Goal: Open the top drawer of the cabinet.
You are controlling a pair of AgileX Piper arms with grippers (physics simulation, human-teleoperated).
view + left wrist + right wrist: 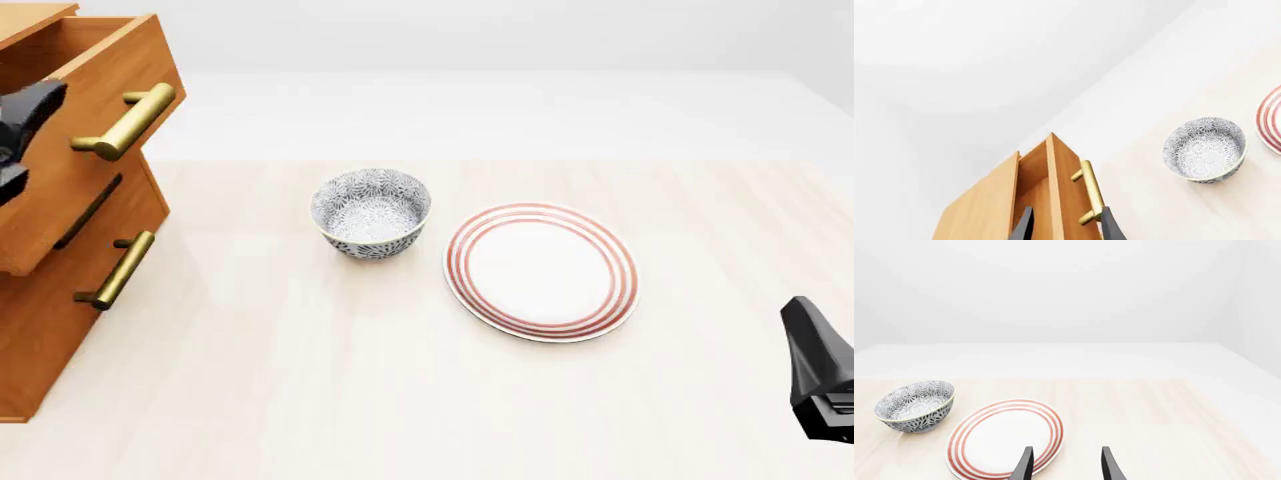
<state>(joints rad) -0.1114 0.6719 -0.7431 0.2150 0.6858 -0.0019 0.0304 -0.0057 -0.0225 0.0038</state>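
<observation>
The orange-brown cabinet (54, 310) stands at the table's left edge. Its top drawer (83, 95) is slid out past the two lower drawers, with the hollow inside (1033, 187) showing. The drawer's brass bar handle (127, 122) (1089, 192) sticks out in front. My left gripper (1066, 230) (24, 115) is open and straddles the drawer front: one finger (1024, 226) is inside the drawer and the other finger (1111, 229) is just outside the handle's end. Far from the cabinet, my right gripper (1066, 467) (817, 365) hangs open and empty at the table's near right.
A patterned grey bowl (372, 212) (1204, 149) (915, 406) sits mid-table, right of the cabinet. A white plate with red rings (541, 270) (1006, 437) lies beside it, ahead of my right gripper. The lowest drawer's brass handle (114, 270) faces the table.
</observation>
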